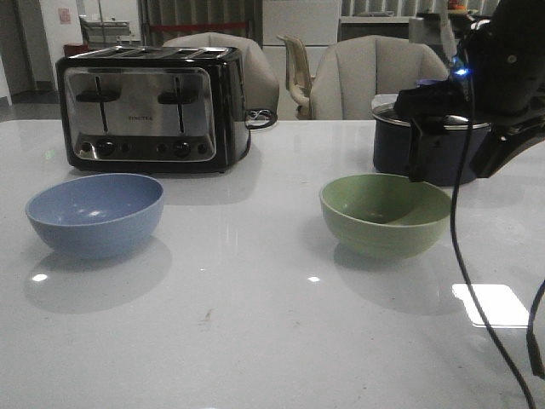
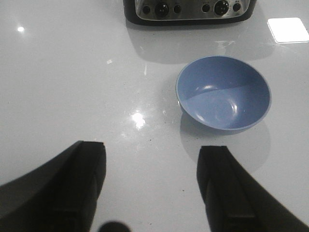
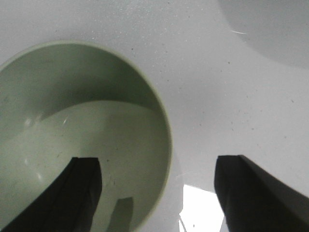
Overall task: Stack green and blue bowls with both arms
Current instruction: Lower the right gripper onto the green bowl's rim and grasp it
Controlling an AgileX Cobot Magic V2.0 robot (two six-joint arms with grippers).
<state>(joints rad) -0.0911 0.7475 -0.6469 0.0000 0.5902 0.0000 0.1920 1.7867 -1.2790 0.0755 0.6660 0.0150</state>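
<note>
The grey-blue bowl sits upright on the white table at the left. The sage green bowl sits upright at the right. My right gripper is open and hangs just above the green bowl's right rim. In the right wrist view the right gripper straddles the rim of the green bowl, with one finger over the inside and the other outside. My left gripper is open and empty over bare table, short of the blue bowl. The left arm is out of the front view.
A chrome and black toaster stands at the back left, and its base shows in the left wrist view. A dark lidded saucepan stands right behind the green bowl, under the right arm. Chairs stand beyond the table's far edge. A black cable dangles at the right.
</note>
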